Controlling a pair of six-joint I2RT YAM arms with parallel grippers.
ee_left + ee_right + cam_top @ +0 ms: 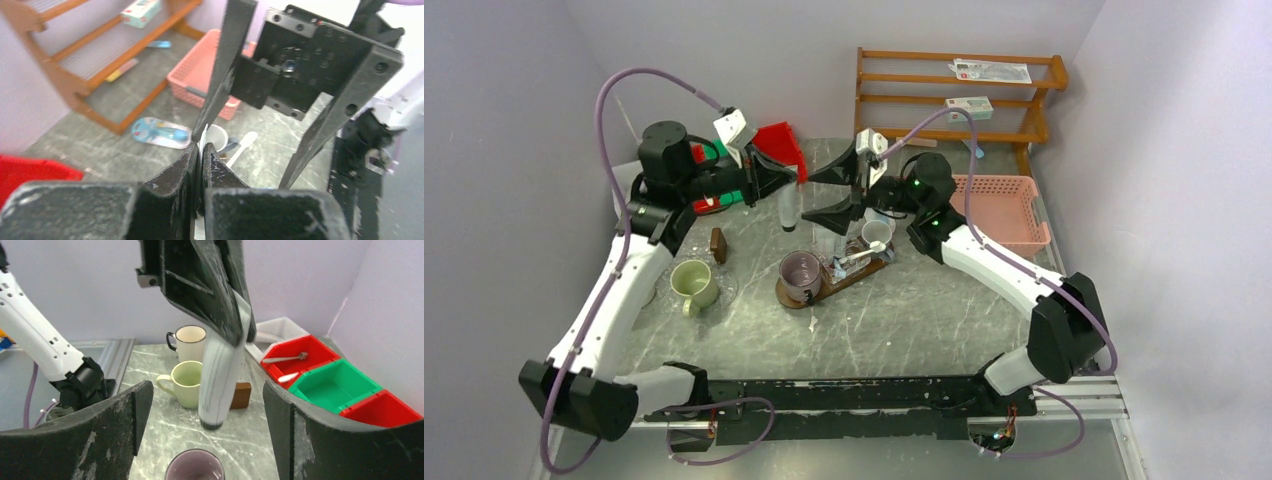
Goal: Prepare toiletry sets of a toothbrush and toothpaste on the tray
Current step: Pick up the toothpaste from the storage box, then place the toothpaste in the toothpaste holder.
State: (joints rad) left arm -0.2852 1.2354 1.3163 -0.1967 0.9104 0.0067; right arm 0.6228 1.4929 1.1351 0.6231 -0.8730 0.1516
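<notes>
**Top view.** The left gripper (786, 186) is pinched fully shut on the flat end of a small white plastic toothpaste tube (791, 212). The tube hangs cap-down at centre frame, above the grey marbled table (904, 320) and just up-left of the long dark brown wooden tray (824, 291). The right gripper (829, 193) stands wide open beside the tube and holds nothing. On the tray sit a glossy purple ceramic mug (801, 272) and a small white mug (876, 232). A pale green mug (692, 283) stands off it at lower left.

**Left wrist view.** The 2 dark, scuffed fingers meet at lower centre, with only a thin white edge of the tube showing between them. Beyond them are the white mug and a slim white toothbrush (242, 147). A pink plastic mesh basket (210, 70) sits behind.

**Right wrist view.** The tube hangs smooth and soft-walled with a dark cap, between the right gripper's 2 spread fingers and touching neither. The purple mug's rim sits at the bottom edge, nearly beneath it.

The step in hand looks like placing the toothpaste into a set. The next move likely calls for the left arm to carry the tube over the purple mug, lower it inside and only then let go. A thin pinch on a soft tube could let it swing or slip.
</notes>
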